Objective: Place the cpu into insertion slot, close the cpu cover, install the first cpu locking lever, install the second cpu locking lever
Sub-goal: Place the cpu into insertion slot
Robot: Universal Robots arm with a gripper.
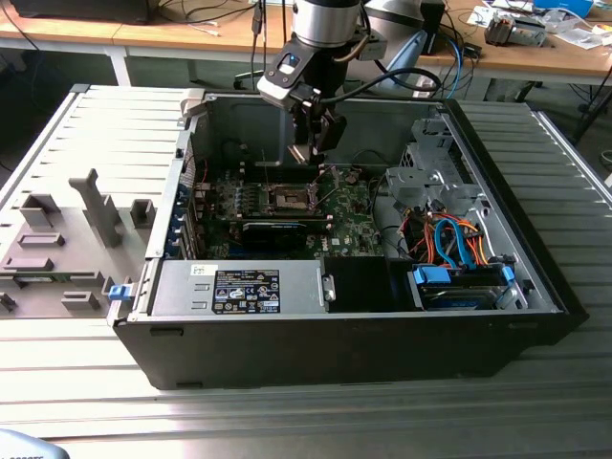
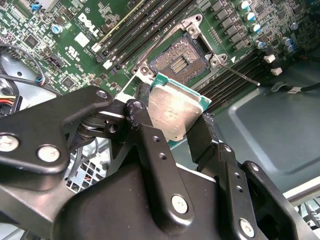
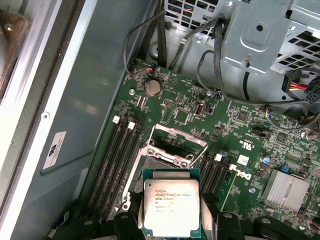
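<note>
Surface: a grey metal table [image 1: 316,421] built of long ribbed slats, spanning the exterior view.
Centre of the table: a black computer case [image 1: 344,349] lying on its side, open side up, resting flat on the slats.
Exterior view's left: a flat grey fixture plate [image 1: 57,153] lying just beside the case, with several grey blocks and an upright grey post [image 1: 96,206] standing on it.
Plate's near edge: a small blue clip [image 1: 117,292], close to the case's corner.
Near corner: a pale rounded object [image 1: 29,448], cut off by the frame's edge; its kind cannot be told.
</note>
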